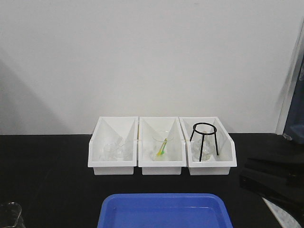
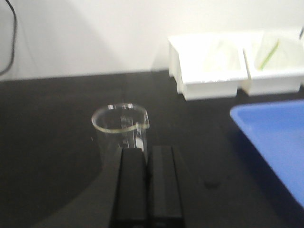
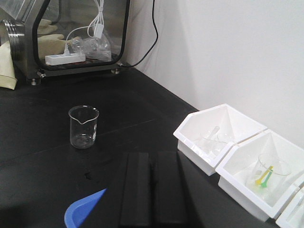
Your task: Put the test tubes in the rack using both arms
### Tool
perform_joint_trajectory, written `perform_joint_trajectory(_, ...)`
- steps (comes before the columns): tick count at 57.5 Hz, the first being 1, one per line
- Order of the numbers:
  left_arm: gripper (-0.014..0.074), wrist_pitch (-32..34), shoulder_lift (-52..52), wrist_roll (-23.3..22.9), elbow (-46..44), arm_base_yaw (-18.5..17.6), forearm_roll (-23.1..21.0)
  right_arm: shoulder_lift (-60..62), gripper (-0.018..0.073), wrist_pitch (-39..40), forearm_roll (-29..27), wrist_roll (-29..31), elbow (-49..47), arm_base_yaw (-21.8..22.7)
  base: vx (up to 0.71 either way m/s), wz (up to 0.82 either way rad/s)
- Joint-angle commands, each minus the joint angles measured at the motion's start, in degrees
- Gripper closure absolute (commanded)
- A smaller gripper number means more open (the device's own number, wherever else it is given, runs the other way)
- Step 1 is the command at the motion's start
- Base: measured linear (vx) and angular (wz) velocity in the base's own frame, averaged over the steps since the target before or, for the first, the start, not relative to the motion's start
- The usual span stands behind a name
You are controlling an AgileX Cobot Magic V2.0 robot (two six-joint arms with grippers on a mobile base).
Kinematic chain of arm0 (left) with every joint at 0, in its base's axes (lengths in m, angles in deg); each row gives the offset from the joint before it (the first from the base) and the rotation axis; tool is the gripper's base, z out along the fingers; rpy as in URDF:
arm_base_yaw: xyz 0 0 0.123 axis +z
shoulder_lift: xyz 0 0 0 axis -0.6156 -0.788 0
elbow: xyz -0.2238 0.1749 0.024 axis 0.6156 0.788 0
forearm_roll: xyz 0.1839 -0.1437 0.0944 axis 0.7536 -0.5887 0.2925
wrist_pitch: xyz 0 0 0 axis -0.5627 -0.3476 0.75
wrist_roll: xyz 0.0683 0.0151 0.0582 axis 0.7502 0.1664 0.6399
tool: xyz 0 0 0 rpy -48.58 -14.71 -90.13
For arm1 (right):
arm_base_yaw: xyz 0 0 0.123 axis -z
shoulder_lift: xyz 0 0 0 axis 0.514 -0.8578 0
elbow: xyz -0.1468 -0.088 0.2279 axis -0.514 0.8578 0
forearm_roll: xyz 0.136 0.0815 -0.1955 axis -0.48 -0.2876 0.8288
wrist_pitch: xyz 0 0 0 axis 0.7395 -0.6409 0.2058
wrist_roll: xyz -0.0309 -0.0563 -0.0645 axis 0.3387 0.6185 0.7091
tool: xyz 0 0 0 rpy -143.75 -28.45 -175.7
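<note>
Black worktop [image 1: 52,180], pre-grasp stage: both end effectors empty, left end effector [image 2: 147,154] and right end effector [image 3: 150,159] each with fingers pressed together. Beaker [image 2: 119,130] just ahead of the left one. No rack visible; possible test tube in the left bin [image 3: 216,135], ahead-right of the right end effector. Next: spread, reach there.

Left gripper [image 2: 147,183]: black fingers pressed flat together, no gap, nothing held, pointing forward low over the table. Right gripper [image 3: 151,187]: same, both fingers closed side by side, empty, level. Only the right arm visible in the front view.
</note>
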Motion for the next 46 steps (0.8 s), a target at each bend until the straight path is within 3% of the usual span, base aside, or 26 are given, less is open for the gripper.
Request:
perform_joint_trajectory(1, 0.0617, 3.65, 2.06, -1.04, 1.63, 0.36, -0.46, 0.55, 0.0567, -1.02, -0.81, 0.05, -1.69, 0.00, 0.00, 0.00)
perform_joint_trajectory(46, 0.0617, 2.86, 2.86, -1.17, 1.64, 0.49, -0.50, 0.70, 0.0567, -1.02, -0.81, 0.05, -1.69, 0.00, 0.00, 0.00)
